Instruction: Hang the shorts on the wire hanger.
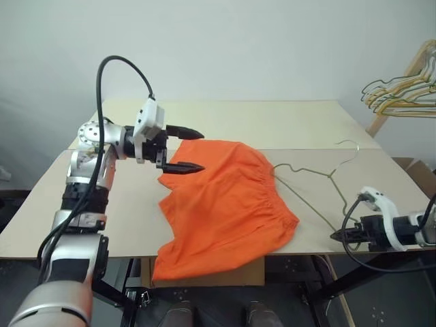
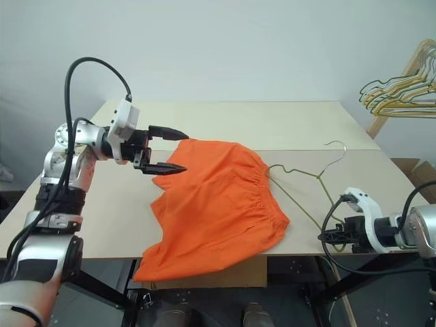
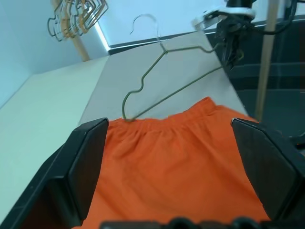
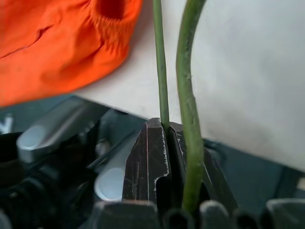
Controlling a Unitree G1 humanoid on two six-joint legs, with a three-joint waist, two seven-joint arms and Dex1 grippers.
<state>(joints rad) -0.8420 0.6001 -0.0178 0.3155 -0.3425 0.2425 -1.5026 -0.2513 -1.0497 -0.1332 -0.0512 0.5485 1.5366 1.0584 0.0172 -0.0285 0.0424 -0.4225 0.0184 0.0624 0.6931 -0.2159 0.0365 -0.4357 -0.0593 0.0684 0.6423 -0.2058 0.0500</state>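
Right wrist view, jaws pinching wire hanger (image 4: 162,71), shorts (image 1: 225,204) unlabelled

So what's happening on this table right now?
The right gripper is shut on the wire hanger at the table's near edge. The hanger's other end lies at the edge of the waistband of the orange shorts, which lie on the table. The left gripper hovers open over the shorts, holding nothing.

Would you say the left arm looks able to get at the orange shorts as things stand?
Probably yes: the left gripper hovers open well above the shorts' left side, with nothing between them; the wire hanger lies off to the shorts' other side.
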